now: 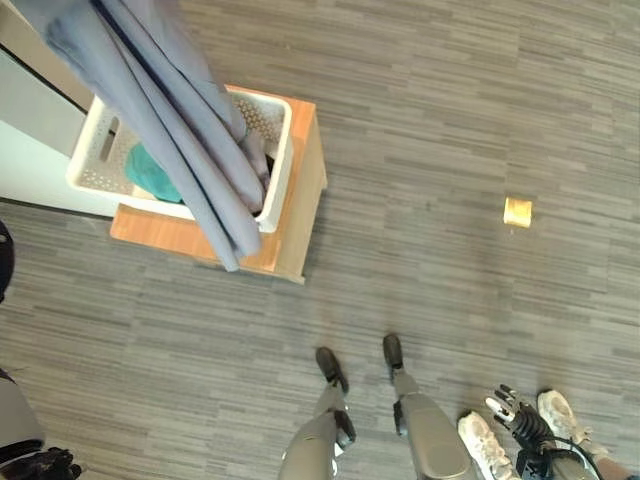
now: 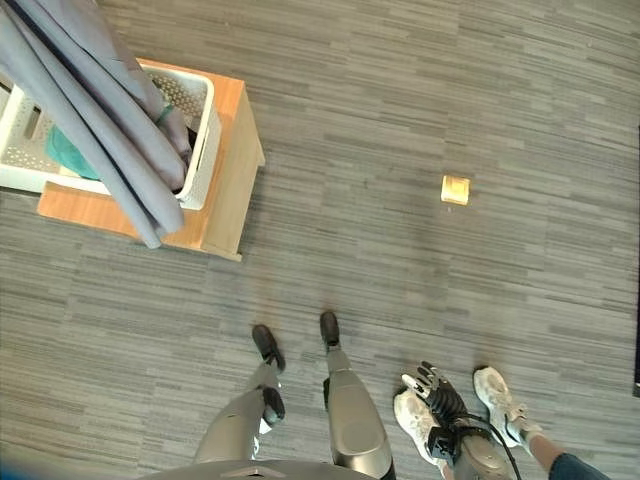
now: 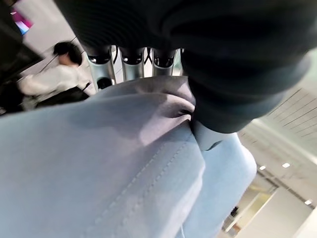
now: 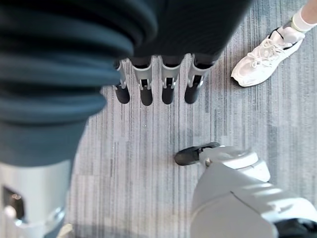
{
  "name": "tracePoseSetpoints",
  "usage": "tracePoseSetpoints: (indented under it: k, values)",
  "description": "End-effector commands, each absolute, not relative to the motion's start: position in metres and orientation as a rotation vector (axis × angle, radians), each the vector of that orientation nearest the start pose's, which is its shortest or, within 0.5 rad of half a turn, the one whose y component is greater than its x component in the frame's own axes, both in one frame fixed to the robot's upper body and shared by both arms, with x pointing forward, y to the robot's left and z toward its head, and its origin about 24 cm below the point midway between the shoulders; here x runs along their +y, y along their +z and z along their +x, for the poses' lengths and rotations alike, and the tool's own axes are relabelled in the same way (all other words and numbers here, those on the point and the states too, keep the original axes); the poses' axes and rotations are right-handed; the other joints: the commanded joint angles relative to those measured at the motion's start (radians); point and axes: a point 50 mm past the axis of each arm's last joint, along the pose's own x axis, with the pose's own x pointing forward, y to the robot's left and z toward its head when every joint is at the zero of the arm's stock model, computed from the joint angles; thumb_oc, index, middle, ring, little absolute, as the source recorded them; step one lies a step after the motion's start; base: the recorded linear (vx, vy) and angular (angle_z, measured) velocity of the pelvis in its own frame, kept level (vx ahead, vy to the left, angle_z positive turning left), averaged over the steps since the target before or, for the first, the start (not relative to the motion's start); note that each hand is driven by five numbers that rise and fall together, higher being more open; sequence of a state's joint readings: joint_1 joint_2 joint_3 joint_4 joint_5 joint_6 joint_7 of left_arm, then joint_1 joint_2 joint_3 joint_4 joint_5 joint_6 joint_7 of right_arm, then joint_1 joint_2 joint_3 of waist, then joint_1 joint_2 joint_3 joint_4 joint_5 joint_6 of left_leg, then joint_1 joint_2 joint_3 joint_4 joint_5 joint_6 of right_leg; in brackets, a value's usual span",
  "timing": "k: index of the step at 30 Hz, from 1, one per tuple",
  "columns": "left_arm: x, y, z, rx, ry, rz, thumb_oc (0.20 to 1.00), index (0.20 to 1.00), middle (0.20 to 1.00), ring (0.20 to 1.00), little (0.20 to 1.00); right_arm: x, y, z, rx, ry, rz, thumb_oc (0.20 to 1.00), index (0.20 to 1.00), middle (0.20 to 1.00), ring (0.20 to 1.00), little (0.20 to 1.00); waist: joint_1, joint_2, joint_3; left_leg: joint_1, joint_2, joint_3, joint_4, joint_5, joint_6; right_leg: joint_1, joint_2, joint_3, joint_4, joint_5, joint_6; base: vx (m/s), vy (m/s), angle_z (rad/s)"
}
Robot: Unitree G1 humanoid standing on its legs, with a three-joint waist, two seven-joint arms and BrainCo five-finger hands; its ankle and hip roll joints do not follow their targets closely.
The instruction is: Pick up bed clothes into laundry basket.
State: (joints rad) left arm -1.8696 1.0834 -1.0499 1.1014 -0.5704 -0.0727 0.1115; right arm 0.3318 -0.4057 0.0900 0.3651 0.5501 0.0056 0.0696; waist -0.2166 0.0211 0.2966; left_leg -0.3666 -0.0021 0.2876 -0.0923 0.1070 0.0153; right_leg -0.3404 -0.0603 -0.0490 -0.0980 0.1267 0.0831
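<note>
1. A long fold of blue-grey bed cloth (image 1: 170,120) hangs down from the upper left of the eye views. Its lower end drapes over the rim of the white laundry basket (image 1: 275,150) and hangs above the wooden table (image 1: 300,200).
2. The left robot hand (image 3: 133,62) shows in its wrist view, its fingers and thumb curled round the cloth and pinching a bunched fold of it.
3. The basket stands on the small table, with a teal cloth (image 1: 152,172) lying inside it beside the hanging fabric.
4. The right robot hand (image 2: 432,388) hangs low at the robot's right, fingers straight and relaxed, holding nothing, above the grey floor (image 1: 450,120).
5. A person's white shoes (image 2: 500,400) stand just beside that hand.
6. A small yellow square (image 1: 518,211) lies on the floor, well apart from the table.
</note>
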Motion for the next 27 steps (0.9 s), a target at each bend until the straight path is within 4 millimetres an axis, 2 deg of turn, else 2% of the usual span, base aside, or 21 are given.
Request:
tracePoseSetpoints:
  k: [1, 7, 8, 9, 16, 27]
  values:
    - [0.308, 0.508, 0.290, -0.766, 0.634, 0.640, 0.200, 0.200, 0.200, 0.200, 0.200, -0.256, -0.072, 0.133, 0.609, -0.164, 0.163, 1.000, 1.000, 1.000, 1.000, 1.000, 0.022, 0.018, -0.016, 0.070, 0.052, -0.047, 0.005, -0.094, -0.079, 0.020, -0.071, 0.005, 0.011, -0.039, 0.133, 0.07, 0.032, 0.01]
    - [0.297, 0.512, 0.291, -0.812, 0.612, 0.639, 0.200, 0.200, 0.200, 0.200, 0.200, -0.255, -0.077, 0.125, 0.630, -0.188, 0.178, 1.000, 1.000, 1.000, 1.000, 1.000, 0.028, 0.024, -0.002, 0.049, 0.050, -0.051, 0.005, -0.088, -0.080, 0.002, -0.070, 0.001, 0.011, -0.038, 0.134, -0.01, 0.004, -0.01]
    - [0.294, 0.519, 0.286, -0.845, 0.622, 0.628, 0.200, 0.200, 0.200, 0.200, 0.200, -0.255, -0.079, 0.121, 0.648, -0.183, 0.178, 1.000, 1.000, 1.000, 1.000, 1.000, 0.036, 0.033, -0.010, 0.064, 0.044, -0.054, 0.005, -0.093, -0.079, 0.018, -0.073, -0.001, 0.011, -0.046, 0.134, -0.07, -0.022, -0.02]
    - [0.294, 0.519, 0.286, -0.846, 0.623, 0.627, 0.200, 0.200, 0.200, 0.200, 0.200, -0.255, -0.079, 0.122, 0.647, -0.182, 0.178, 1.000, 1.000, 1.000, 1.000, 1.000, 0.034, 0.029, -0.002, 0.053, 0.046, -0.040, 0.005, -0.061, -0.076, 0.007, -0.072, -0.006, 0.011, -0.022, 0.126, -0.05, -0.022, -0.02]
    - [0.280, 0.543, 0.268, -0.935, 0.628, 0.627, 0.200, 0.200, 0.200, 0.200, 0.200, -0.264, -0.077, 0.120, 0.664, -0.188, 0.151, 1.000, 1.000, 1.000, 1.000, 1.000, 0.050, 0.058, -0.037, 0.097, 0.039, -0.046, 0.005, -0.076, -0.078, 0.053, -0.083, -0.026, 0.011, -0.037, 0.128, 0.04, 0.001, 0.02]
    - [0.276, 0.554, 0.257, -0.985, 0.639, 0.624, 0.200, 0.200, 0.200, 0.200, 0.200, -0.267, -0.075, 0.127, 0.656, -0.177, 0.122, 1.000, 1.000, 1.000, 1.000, 1.000, 0.067, 0.079, -0.064, 0.134, 0.036, -0.052, 0.005, -0.087, -0.078, 0.100, -0.089, -0.044, 0.011, -0.058, 0.130, 0.03, 0.002, 0.06]
